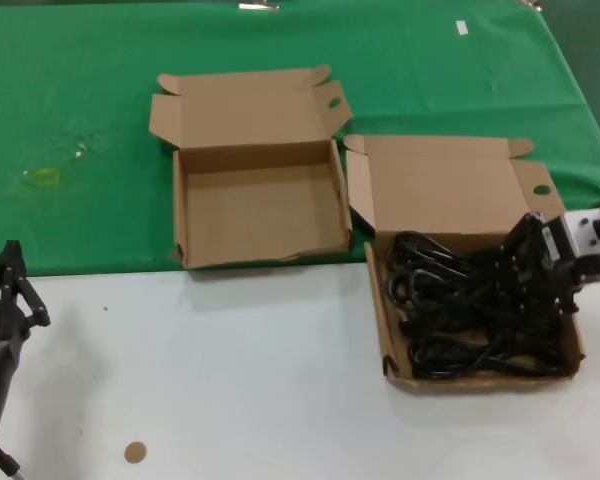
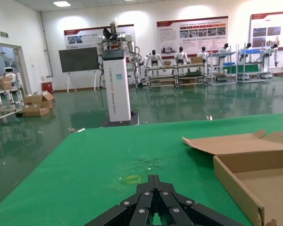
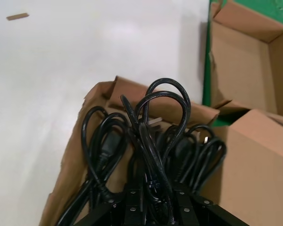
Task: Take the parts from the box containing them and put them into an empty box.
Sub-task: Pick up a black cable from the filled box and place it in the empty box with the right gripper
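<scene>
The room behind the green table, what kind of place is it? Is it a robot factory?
Probably a robot showroom or test hall, not a home. Past the green table, humanoid robots stand in a row by metal shelving, posters line the wall, and a two-armed robot on a tall white column stands on the shiny floor.

There are two brown boxes, one empty box (image 1: 261,205) and one box (image 1: 480,300) full of black cords (image 1: 475,315) too tangled to count, two pincers, and one small brown dot (image 1: 134,452) on the white table.
</scene>
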`<control>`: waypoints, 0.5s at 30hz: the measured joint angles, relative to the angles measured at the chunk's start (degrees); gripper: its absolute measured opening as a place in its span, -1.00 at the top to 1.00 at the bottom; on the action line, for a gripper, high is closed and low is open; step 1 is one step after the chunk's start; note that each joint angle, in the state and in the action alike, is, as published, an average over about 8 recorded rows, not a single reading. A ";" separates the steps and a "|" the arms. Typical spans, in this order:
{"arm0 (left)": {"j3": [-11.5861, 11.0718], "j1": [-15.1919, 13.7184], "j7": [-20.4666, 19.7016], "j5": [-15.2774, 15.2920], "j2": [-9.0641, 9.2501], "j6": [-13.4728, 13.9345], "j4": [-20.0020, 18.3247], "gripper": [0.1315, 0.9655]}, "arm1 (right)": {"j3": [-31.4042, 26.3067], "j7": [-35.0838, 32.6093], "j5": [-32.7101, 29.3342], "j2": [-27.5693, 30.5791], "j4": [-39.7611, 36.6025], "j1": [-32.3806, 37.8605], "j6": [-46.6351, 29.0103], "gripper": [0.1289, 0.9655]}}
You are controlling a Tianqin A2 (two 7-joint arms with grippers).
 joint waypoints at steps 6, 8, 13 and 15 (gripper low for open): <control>0.00 0.00 0.00 0.00 0.00 0.00 0.00 0.97 | -0.11 1.49 -0.64 -0.76 0.74 2.83 -1.37 0.74; 0.00 0.00 0.00 0.00 0.00 0.00 0.00 0.97 | -0.28 1.76 -0.95 -1.36 0.56 4.02 -1.73 0.74; 0.00 0.00 0.00 0.00 0.00 0.00 0.00 0.97 | -1.04 2.25 -1.90 -4.00 -0.62 7.47 -2.09 0.74; 0.00 0.00 0.00 0.00 0.00 0.00 0.00 0.97 | -1.48 2.44 -2.38 -5.46 -1.33 8.90 -2.00 0.74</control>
